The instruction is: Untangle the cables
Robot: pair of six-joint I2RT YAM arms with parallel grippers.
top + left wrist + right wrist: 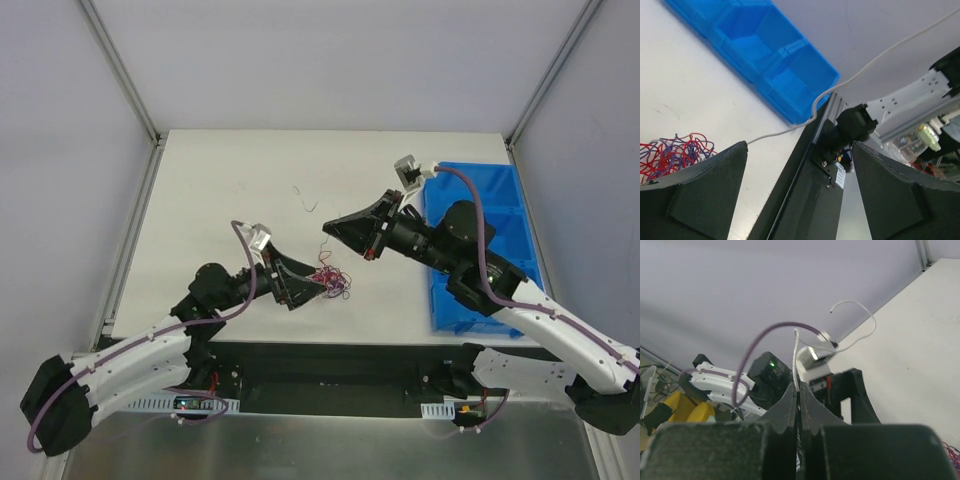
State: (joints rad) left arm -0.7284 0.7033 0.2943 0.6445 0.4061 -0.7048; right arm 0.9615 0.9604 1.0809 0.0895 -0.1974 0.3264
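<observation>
A small knotted clump of hair-thin red and purple wires (332,278) lies on the white tabletop (220,180), well off the left side of the blue plastic bin (485,200) and level with the bin's near end. The left gripper (800,145) hovers well above the table on the side of the clump away from the bin. It is released, its black fingers spread wide, and the clump lies just outside one of them rather than between them.

The right gripper (799,387) reaches out leftward from over the bin, its tip further back than the clump. It is clenched on a thin white wire (796,352) that rises from between the closed fingertips. In the left wrist view a white strand runs from beside the left gripper's finger, past the bin's corner and out of the picture (whether its lower end joins the clump cannot be told).
</observation>
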